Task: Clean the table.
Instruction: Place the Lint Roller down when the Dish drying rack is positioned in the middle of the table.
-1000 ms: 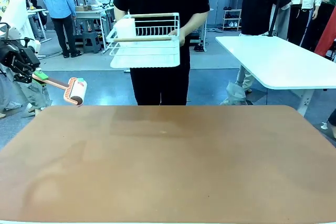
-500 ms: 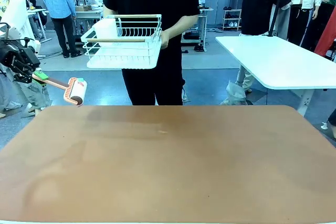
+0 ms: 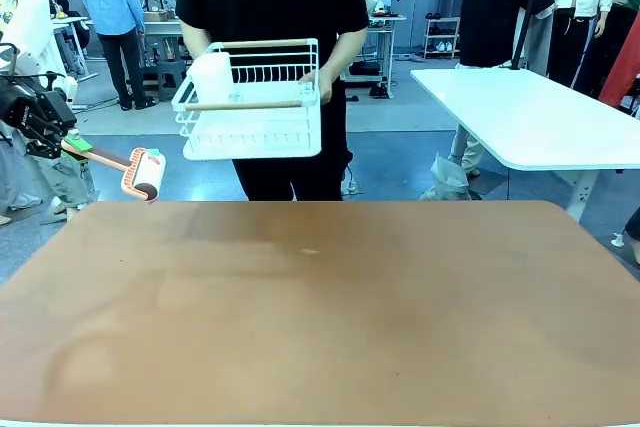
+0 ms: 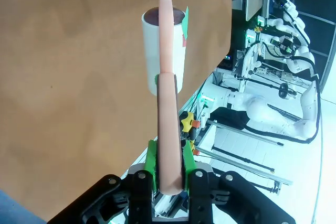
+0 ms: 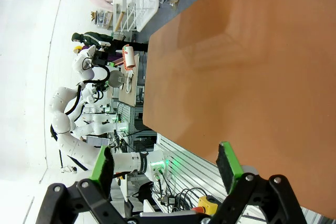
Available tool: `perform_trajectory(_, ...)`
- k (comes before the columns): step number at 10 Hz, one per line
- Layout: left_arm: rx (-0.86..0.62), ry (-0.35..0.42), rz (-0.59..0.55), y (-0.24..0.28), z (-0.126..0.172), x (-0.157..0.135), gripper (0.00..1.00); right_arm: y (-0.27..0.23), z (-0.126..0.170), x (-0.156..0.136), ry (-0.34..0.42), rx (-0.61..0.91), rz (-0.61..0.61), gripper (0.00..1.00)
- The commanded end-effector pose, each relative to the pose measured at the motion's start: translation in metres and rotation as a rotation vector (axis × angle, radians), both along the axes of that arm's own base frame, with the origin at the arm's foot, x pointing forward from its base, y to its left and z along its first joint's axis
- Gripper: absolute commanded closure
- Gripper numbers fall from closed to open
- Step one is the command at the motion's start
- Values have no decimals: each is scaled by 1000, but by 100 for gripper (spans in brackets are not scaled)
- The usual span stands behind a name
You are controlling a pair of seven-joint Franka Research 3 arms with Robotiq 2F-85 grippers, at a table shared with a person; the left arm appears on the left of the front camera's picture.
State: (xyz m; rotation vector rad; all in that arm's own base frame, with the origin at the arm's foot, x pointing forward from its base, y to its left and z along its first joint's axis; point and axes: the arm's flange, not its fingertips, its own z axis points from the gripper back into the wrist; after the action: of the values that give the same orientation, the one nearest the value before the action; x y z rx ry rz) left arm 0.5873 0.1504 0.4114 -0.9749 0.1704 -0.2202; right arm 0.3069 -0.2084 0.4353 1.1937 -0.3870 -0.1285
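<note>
The reddish-brown table (image 3: 320,307) spreads across the front view, with one tiny speck (image 3: 310,251) near its far middle. My left gripper (image 3: 62,139) hangs off the table's far-left corner, shut on the pink handle of a lint roller (image 3: 143,173), whose white roll hovers just above that corner. Looking along the left wrist, the green pads (image 4: 151,165) clamp the handle, and the lint roller (image 4: 164,51) points out over the table (image 4: 79,77). My right gripper (image 5: 165,165) stands open over the table (image 5: 252,66), nothing between its fingers.
A person in black stands at the far edge holding a white wire basket (image 3: 252,97) with a white cup in it. A white-topped table (image 3: 530,112) stands at the back right. Other people move around in the background.
The person has carried the wire basket leftward, then a little back to the right and lower. My left gripper and the lint roller have not moved.
</note>
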Motion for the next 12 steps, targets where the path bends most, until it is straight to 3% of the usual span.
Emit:
perform_trajectory(1,2,-3,0,0,2,0,78,0,4,-1,-14,7,3,0)
perform_trajectory(12,2,-3,0,0,2,0,78,0,4,-1,-14,7,3,0)
